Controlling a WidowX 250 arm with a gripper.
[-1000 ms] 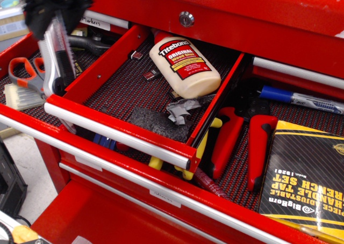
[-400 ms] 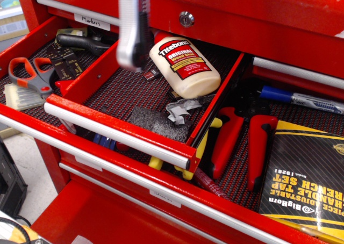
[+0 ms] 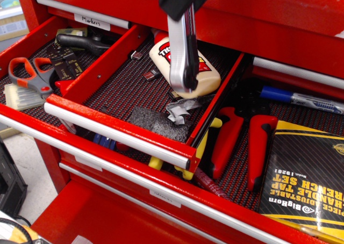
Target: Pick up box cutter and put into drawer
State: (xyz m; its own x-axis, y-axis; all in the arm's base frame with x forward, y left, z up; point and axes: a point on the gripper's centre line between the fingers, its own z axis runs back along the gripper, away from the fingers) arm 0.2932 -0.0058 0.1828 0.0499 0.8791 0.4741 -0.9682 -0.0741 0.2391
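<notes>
My gripper (image 3: 184,1) comes in from the top edge and is shut on the upper end of the box cutter (image 3: 181,53), a slim silver-grey knife with a black tip. The knife hangs nearly upright over the narrow red drawer (image 3: 94,72), in front of the glue bottle (image 3: 201,74). The drawer stands open, with a silver bar handle (image 3: 115,135) at its front and a dark mesh liner (image 3: 123,91) inside. The knife's lower tip is above the liner and touches nothing that I can see.
Inside the drawer lie a dark pad (image 3: 156,123), a crumpled grey scrap (image 3: 183,109) and small clips (image 3: 150,73). Scissors with orange-and-grey handles (image 3: 29,74) lie to the left. Red-handled pliers (image 3: 242,139), a blue marker (image 3: 301,99) and a tap wrench box (image 3: 303,171) lie to the right.
My gripper has carried the box cutter to the right, from above the scissors at the left to over the middle of the narrow drawer, in front of the glue bottle.
</notes>
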